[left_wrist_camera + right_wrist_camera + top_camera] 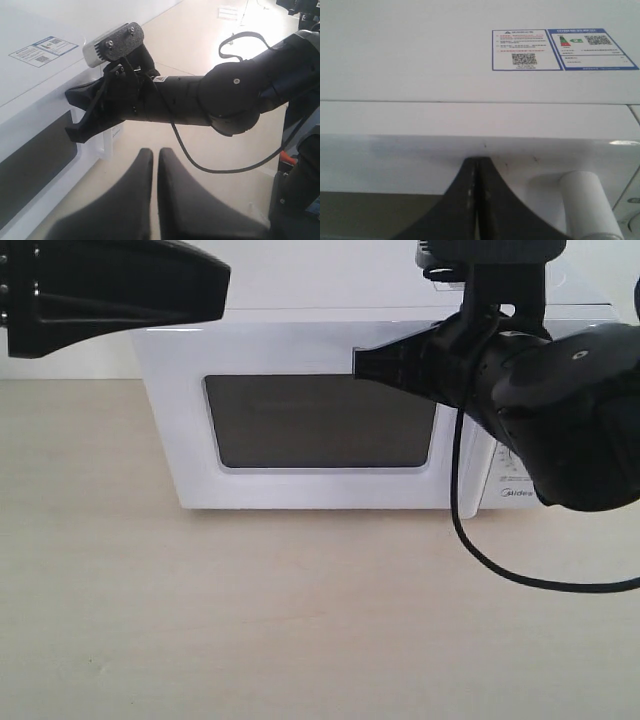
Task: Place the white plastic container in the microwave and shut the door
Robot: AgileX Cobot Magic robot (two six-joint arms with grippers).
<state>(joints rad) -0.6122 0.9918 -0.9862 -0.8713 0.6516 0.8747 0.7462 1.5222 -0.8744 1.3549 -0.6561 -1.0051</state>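
Note:
The white microwave (300,340) stands at the back of the table, and its door (180,440) with the dark window (320,420) lies flat against the front. My right gripper (358,362) is shut with nothing in it; its tips (478,161) touch the door's upper white frame, beside the white bar handle (585,200). Up at the left, away from the microwave, my left gripper (222,285) hangs shut and empty (155,152). The white plastic container is not in view.
The right arm (570,410) covers the microwave's dial panel; only the Midea logo (510,497) shows below it. A black cable (470,540) hangs in a loop above the pale wooden tabletop (300,620). Stickers (560,49) lie on the microwave's top.

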